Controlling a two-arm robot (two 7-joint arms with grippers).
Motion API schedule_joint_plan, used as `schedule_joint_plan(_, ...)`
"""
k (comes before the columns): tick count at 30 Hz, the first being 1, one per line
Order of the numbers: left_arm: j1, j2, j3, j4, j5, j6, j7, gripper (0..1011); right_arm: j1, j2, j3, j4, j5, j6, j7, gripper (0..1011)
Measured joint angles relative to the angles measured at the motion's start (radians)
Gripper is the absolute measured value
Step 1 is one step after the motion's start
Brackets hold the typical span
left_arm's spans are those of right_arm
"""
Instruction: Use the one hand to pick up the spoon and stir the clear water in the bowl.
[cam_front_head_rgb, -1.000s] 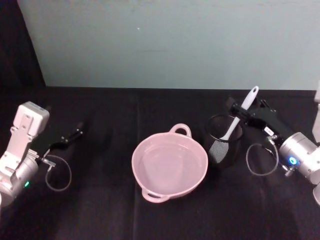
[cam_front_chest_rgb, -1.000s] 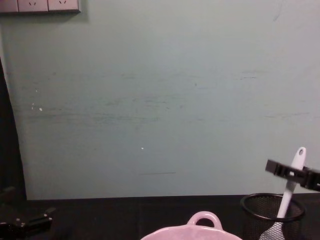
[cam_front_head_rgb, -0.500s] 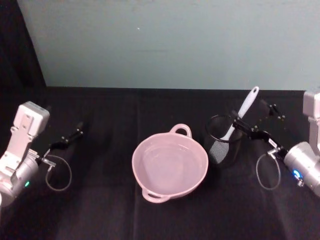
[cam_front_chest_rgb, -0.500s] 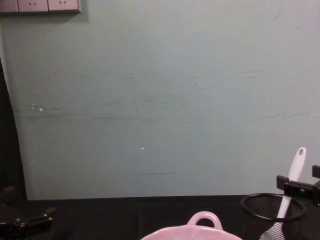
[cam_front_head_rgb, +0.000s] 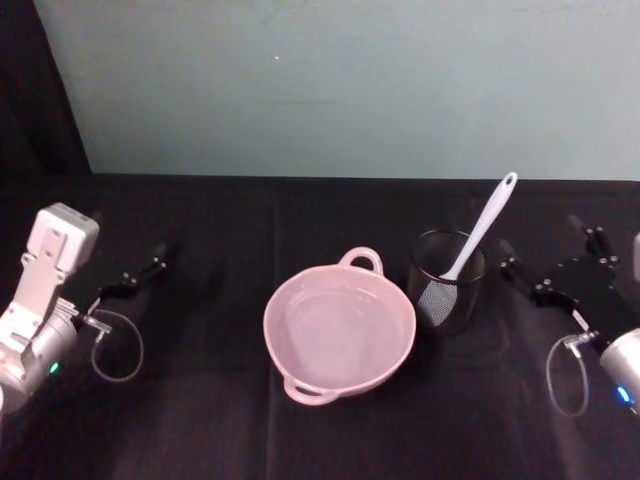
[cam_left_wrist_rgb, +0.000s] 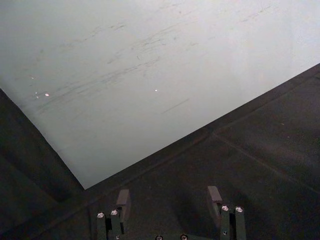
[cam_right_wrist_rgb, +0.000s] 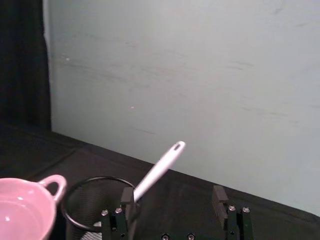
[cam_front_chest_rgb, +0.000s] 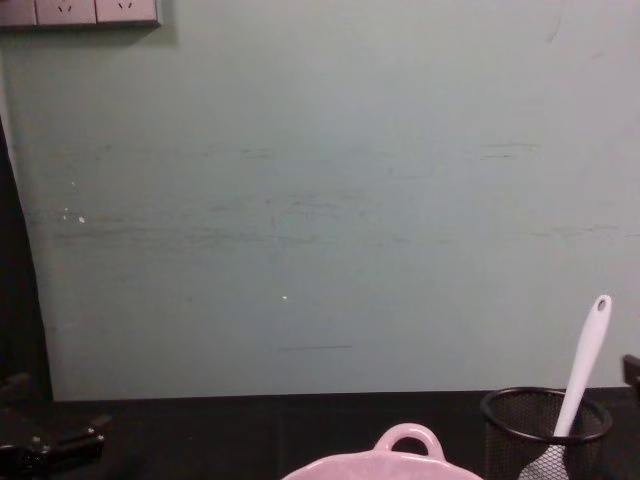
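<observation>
The spoon (cam_front_head_rgb: 482, 222) has been let go. It is leaned in the mesh cup (cam_front_head_rgb: 446, 293), just right of the bowl (cam_front_head_rgb: 339, 327). The right end effector (cam_front_head_rgb: 556, 268), fingers spread apart, is seen right of the cup. It was at the spoon's handle a second ago and has been pulled back. Next, the right end effector only has to draw farther back. The left end effector (cam_front_head_rgb: 140, 277), parted, is parked far left of the bowl.

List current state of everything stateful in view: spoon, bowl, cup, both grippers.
spoon: standing tilted in the mesh cup, blade down, ungripped.
mesh cup: upright, right of the bowl, holding the spoon.
bowl: upright at table centre, clear water inside.
right gripper: open, right of the cup, apart from the spoon.
left gripper: open, at far left, holding nothing.
</observation>
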Motion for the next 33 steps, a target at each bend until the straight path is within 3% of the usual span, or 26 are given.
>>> schedule_joint_plan(11, 0.0, 0.0, 0.0, 0.0, 0.0, 0.0, 0.0, 1005, -0.022, -0.031, 0.059, 0.052, 0.036, -0.03, 0.009, 1002)
schedule_joint_plan(14, 0.0, 0.0, 0.0, 0.0, 0.0, 0.0, 0.0, 1005, -0.011, -0.05, 0.073, 0.071, 0.072, -0.043, 0.042, 1003)
schedule_joint_plan(33, 0.0, 0.0, 0.0, 0.0, 0.0, 0.0, 0.0, 1005, -0.007, -0.053, 0.073, 0.074, 0.076, -0.045, 0.051, 1003)
